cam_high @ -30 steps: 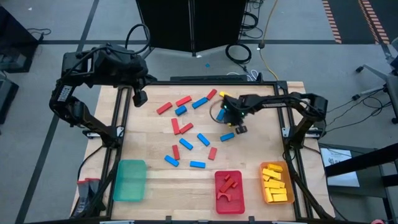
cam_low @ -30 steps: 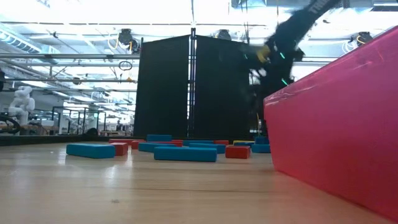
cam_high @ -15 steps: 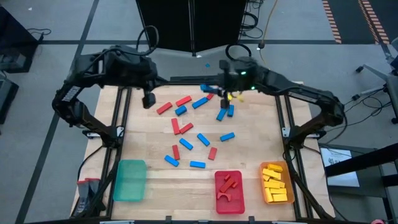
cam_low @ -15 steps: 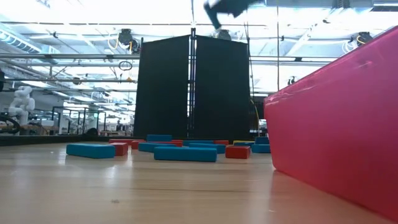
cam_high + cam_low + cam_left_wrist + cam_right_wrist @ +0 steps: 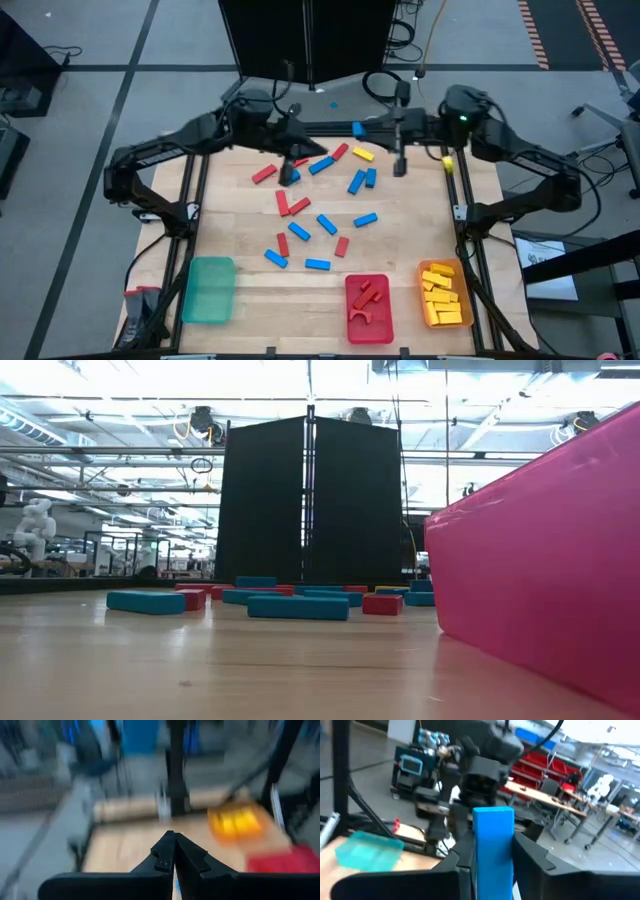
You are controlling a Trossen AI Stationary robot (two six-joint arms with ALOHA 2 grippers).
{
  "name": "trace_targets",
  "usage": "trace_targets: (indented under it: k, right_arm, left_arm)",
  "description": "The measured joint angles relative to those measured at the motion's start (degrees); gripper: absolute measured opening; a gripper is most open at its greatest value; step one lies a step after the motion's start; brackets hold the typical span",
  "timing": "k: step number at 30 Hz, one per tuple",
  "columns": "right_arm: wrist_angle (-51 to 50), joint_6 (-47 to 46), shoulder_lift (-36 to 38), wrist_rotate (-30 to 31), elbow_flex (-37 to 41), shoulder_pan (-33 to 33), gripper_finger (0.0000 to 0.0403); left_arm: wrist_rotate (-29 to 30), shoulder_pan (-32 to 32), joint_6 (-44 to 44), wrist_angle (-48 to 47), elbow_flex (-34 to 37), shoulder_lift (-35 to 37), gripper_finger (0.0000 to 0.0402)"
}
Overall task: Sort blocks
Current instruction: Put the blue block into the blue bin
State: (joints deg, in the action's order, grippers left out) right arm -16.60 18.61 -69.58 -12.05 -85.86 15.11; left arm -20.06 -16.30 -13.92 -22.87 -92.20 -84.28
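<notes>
**Right claw carries a blue bar high over the far edge**

The right gripper point(image 5: 492, 852) is clamped on a blue block point(image 5: 493, 840), which stands upright between its fingers point(image 5: 532, 855) in the right wrist view. From above, that blue block point(image 5: 358, 128) shows at the tip of the right gripper point(image 5: 372, 127), held high over the far edge of the table point(image 5: 420, 240). It is probably lifted that far to be handed over to the left gripper.

The left gripper point(image 5: 174, 852) is clenched on nothing, its two fingers pressed tip to tip. Seen from above, the left gripper point(image 5: 300, 140) hangs over the far-left cluster, near a red block point(image 5: 264, 174) and a blue one point(image 5: 290, 177).

Loose red and blue blocks lie spread across the table's middle, and one yellow block point(image 5: 362, 154) rests near the far edge. Along the near edge sit three trays: the green tray point(image 5: 209, 290) looks empty, the red tray point(image 5: 368, 308) holds red pieces, and the orange tray point(image 5: 443, 294) holds yellow ones. With blue blocks left out and the green tray bare, that tray is the likely home for the carried block, though it stands well apart on the opposite side.
</notes>
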Motion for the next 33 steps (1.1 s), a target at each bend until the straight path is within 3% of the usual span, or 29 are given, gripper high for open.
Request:
trace_targets:
  k: [4,7,11,18,27,33]
  right_arm:
    - [0.03,-1.53,2.66,-0.05,-0.02,-1.01,0.0073]
    - [-0.02,-2.10,4.08,0.02,0.00,-1.64,0.0073]
    - [-0.40,-2.14,5.22,-0.12,-0.02,-2.17,0.0073]
    - [-3.33,-4.25,2.53,-1.17,0.02,-2.73,0.0073]
    - [-1.57,-2.21,1.56,-1.82,-0.03,-3.60,0.0073]
    - [-1.55,-1.44,0.82,-1.84,-0.07,-3.60,0.0073]
  left_arm:
    - [-2.79,-1.78,6.70,23.35,8.66,-0.26,0.0015]
    - [-9.15,-2.78,10.63,33.22,12.53,-2.63,0.0016]
    - [-14.04,-2.91,12.12,34.07,13.22,-5.48,0.0034]
    - [-14.33,-1.02,11.96,43.04,13.20,-8.53,0.0120]
    - [-10.30,-0.54,11.99,44.38,13.09,-8.45,0.0253]
    - [-6.23,-0.39,12.02,47.03,13.09,-8.45,0.0298]
